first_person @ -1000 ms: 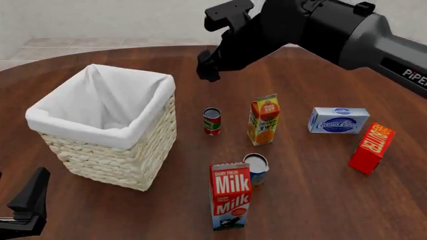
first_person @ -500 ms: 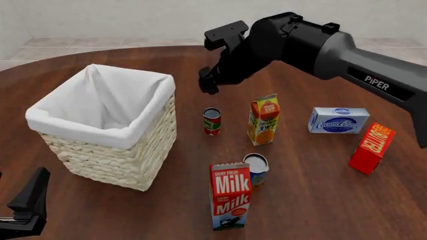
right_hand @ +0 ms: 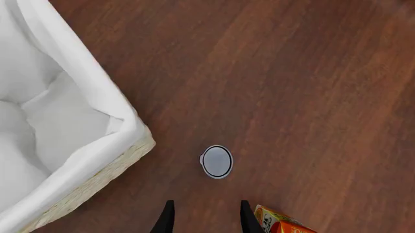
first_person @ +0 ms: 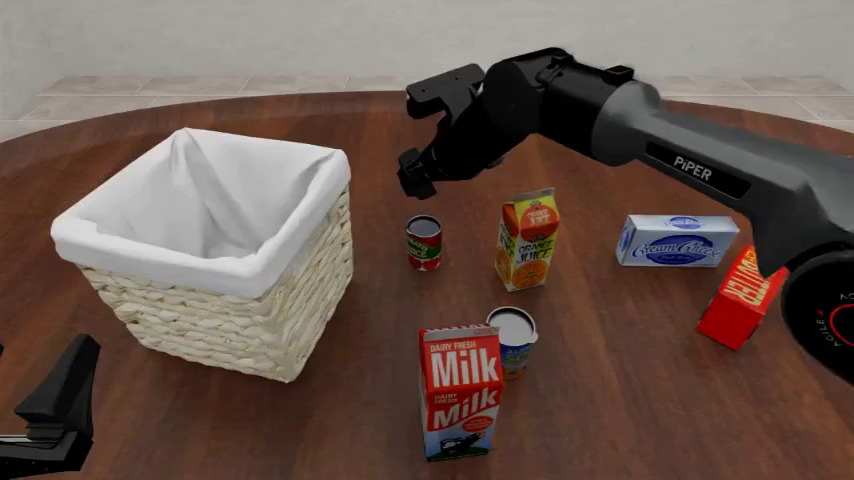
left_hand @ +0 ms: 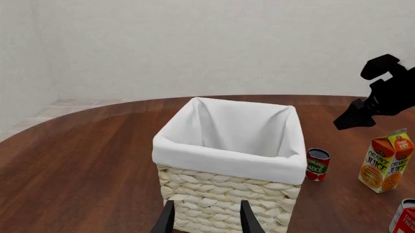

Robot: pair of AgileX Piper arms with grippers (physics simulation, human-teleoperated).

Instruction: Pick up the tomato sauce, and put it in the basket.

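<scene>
The tomato sauce (first_person: 424, 243) is a small red-labelled can with a silver top, standing upright on the wood table between the basket (first_person: 160, 245) and an orange juice carton. My right gripper (first_person: 416, 172) hangs open in the air above and just behind the can, fingers pointing down. The right wrist view looks straight down on the can's lid (right_hand: 216, 161), which lies a little ahead of the open gripper (right_hand: 205, 219), with the basket's cloth rim (right_hand: 123, 121) beside it. My left gripper (first_person: 54, 415) rests low at the near left, open (left_hand: 207, 223), facing the basket (left_hand: 227, 158); the can (left_hand: 317, 165) shows beyond it.
An orange juice carton (first_person: 527, 240) stands close to the right of the can. Nearer me are a blue-and-white can (first_person: 513, 335) and a milk carton (first_person: 461, 390). A cream cheese box (first_person: 677, 240) and a red box (first_person: 743, 295) sit at the right.
The right arm has swung down and forward, bringing its open gripper lower over the can. The left gripper and all objects have stayed put.
</scene>
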